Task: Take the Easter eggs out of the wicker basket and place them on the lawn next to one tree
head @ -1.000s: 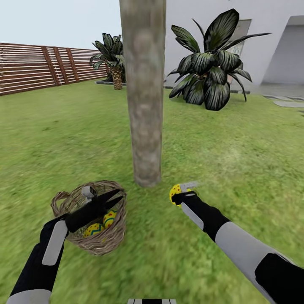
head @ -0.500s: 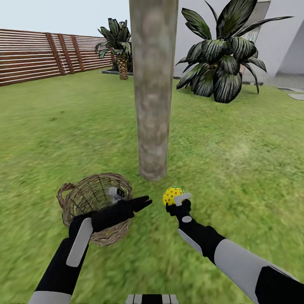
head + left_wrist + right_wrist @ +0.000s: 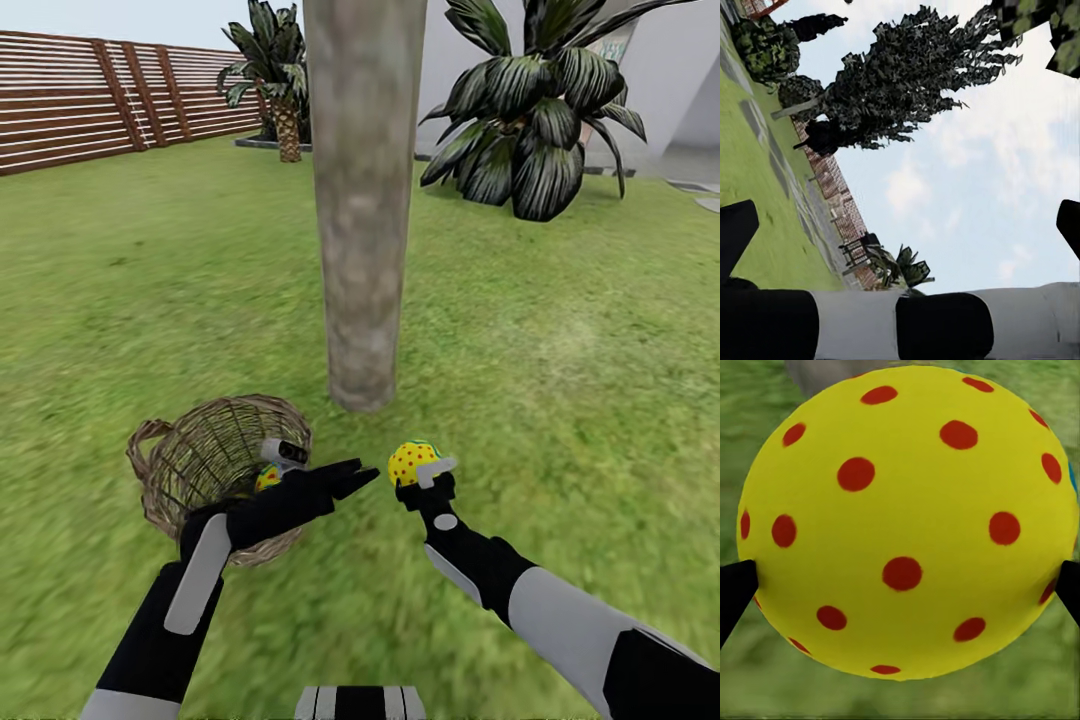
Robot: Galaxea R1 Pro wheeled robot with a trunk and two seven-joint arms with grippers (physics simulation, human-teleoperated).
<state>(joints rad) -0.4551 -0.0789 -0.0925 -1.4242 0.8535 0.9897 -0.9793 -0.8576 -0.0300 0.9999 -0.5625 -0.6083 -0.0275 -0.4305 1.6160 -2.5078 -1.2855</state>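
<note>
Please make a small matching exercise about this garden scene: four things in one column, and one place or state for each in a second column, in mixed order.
Things:
1. egg
2. wicker basket
3. tree
4. left tool

Places or states:
A. empty, held above the grass
B. on the lawn, left of the trunk's base
C. gripped in the right tool
D. upright, just beyond both arms

Pairs: 1-C, 2-B, 3-D, 4-A

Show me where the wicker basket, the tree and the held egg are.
wicker basket (image 3: 205, 450), head view, on its woven inner wall.
tree (image 3: 362, 200), head view, on the middle of its trunk.
egg (image 3: 907, 517), right wrist view, on its dotted yellow shell.
</note>
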